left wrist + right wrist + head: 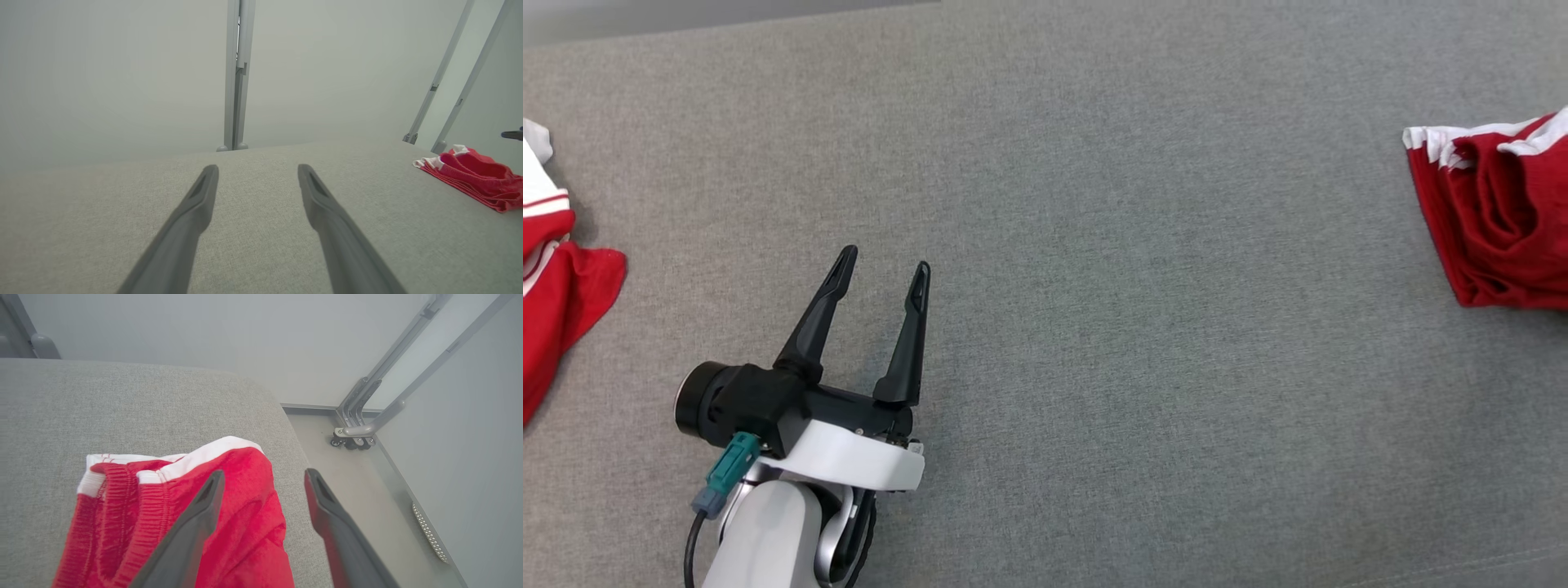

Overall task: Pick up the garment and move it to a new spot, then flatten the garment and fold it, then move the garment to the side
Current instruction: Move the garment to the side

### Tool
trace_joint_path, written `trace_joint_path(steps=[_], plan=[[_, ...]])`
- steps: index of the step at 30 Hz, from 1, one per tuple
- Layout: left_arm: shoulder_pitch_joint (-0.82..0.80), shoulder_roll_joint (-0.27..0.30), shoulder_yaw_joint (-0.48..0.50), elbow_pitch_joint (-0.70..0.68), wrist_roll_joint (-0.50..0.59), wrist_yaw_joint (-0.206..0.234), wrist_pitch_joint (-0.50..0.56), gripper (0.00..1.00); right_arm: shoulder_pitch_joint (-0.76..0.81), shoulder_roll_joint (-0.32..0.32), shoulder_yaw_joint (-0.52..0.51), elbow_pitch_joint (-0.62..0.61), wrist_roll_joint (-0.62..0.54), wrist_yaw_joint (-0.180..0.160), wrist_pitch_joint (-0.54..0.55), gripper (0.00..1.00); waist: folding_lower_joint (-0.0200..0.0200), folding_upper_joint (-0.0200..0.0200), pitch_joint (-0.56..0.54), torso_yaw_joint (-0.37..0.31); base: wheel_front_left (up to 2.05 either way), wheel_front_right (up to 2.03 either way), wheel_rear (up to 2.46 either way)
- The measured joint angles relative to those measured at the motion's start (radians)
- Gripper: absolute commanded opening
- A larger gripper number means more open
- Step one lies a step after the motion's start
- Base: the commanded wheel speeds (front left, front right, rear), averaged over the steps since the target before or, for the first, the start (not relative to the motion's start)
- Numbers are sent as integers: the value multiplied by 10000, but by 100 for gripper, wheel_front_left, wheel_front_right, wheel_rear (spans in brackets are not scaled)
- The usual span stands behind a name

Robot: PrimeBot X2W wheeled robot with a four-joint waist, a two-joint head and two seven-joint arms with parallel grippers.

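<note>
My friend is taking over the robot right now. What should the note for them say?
Left gripper: open, empty, over the bare grey table.
Right gripper: open, above the folded red garment, not gripping it.
Where: that garment lies at the table's right edge.
Done: folding and moving aside look finished.
Left: pull the right arm back; a crumpled red garment at the left edge may be next.
</note>
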Motion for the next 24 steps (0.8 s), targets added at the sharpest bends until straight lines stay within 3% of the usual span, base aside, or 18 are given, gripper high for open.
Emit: trace_joint_path(steps=[12, 19, 24], plan=[[443, -35, 272, 104, -268, 4, 0, 100, 43, 876, -384, -245, -606, 0, -792, 100, 0, 0, -1232, -219, 0, 0, 0], [854, -48, 761, -59, -642, 127, 0, 100, 1104, 686, -723, -1908, -732, 2, -830, 100, 0, 0, -2123, -157, 0, 0, 0], [1109, -52, 1011, -265, -765, 163, -2, 100, 2154, 324, -1762, -3365, -917, 0, -834, 100, 0, 0, -2616, 48, 0, 0, 0]])
